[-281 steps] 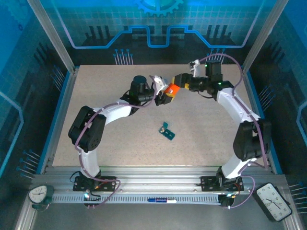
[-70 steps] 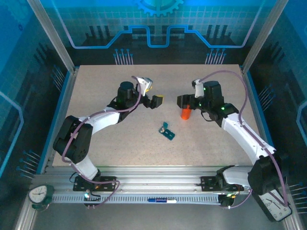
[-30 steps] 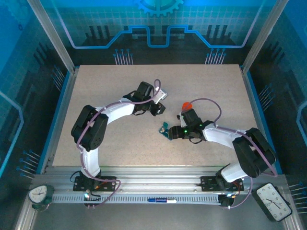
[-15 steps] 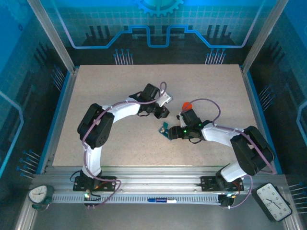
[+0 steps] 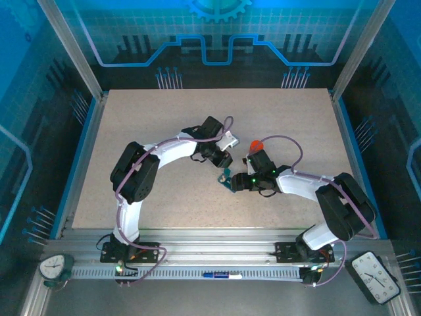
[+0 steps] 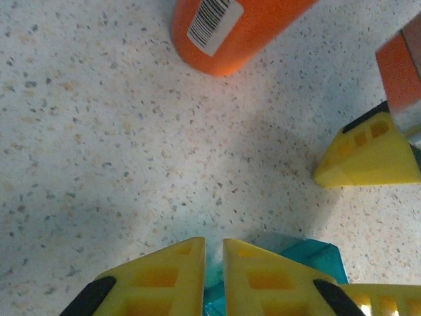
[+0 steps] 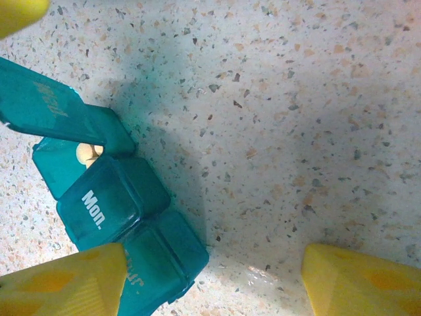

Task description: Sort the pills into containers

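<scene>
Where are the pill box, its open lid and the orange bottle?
pill box (image 7: 108, 204): right wrist view, on the lid marked Mon.
open lid (image 7: 39, 105): right wrist view, middle of the raised flap.
orange bottle (image 6: 256, 26): left wrist view, wall beside the barcode label.

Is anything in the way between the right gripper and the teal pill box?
Nothing visible does. The right gripper is open right at the pill box, one finger overlapping its end compartment, with part of that compartment between the fingers.
</scene>
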Robot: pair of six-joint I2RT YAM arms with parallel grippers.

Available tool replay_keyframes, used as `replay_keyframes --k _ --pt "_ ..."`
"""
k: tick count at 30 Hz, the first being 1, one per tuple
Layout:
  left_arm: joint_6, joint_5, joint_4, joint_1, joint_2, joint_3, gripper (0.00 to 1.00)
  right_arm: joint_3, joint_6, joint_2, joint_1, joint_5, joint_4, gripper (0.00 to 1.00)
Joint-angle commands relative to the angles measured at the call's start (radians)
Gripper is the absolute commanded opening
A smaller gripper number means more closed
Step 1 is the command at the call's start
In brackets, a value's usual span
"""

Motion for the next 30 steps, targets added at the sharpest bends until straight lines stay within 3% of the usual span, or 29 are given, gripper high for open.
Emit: replay_keyframes --k 1,10,30 --pt "0.03 -0.016 -0.102 -0.009 0.003 0.041 0.12 0.002 0.016 0.034 0.011 0.002 0.012 0.72" --pt "0.035 -0.01 -0.171 -0.021 -0.003 0.065 0.0 0.003 0.02 0.042 0.011 -0.002 0.012 0.72" --pt "0.005 -0.035 -0.222 -0.035 -0.05 -0.012 0.0 0.008 0.023 0.062 0.011 -0.01 0.015 0.71"
